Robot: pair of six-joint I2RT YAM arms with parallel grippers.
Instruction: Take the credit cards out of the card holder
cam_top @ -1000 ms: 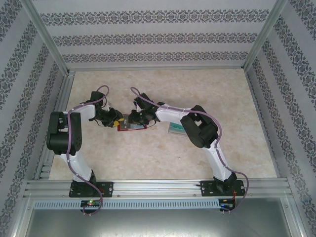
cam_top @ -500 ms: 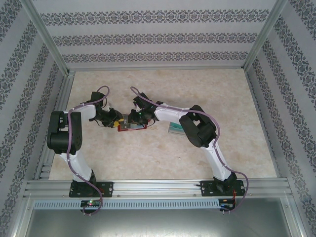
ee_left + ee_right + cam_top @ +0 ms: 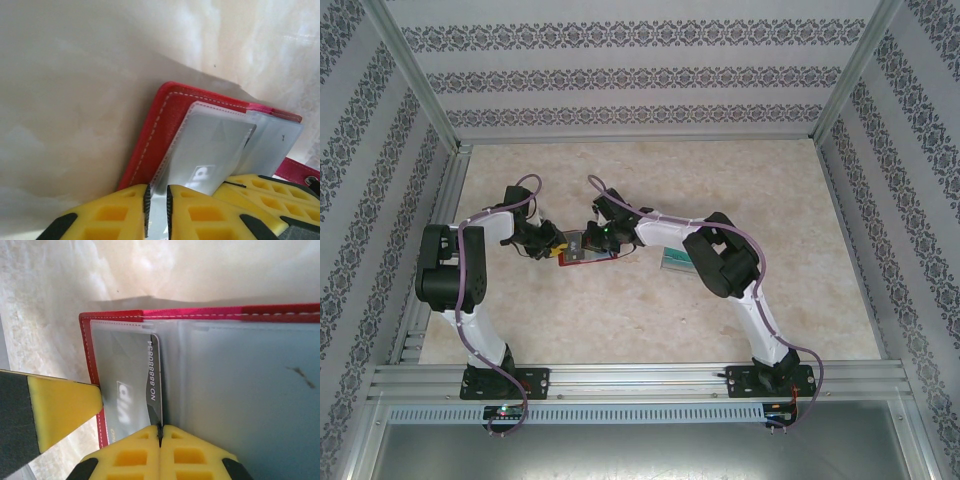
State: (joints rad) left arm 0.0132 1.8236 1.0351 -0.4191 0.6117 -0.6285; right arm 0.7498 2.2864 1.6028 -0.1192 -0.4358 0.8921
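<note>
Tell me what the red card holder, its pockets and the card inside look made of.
The card holder: matte red leather or imitation, white stitched edge. Its pockets: frosted see-through plastic film. The card: seemingly glossy grey plastic, raised digits.

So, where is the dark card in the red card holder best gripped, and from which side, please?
Pinch the dark card at its bare long edge, the numbered one poking out of the grey see-through pocket toward the red card holder's middle. Come from that side: the pocket covers the rest.
</note>
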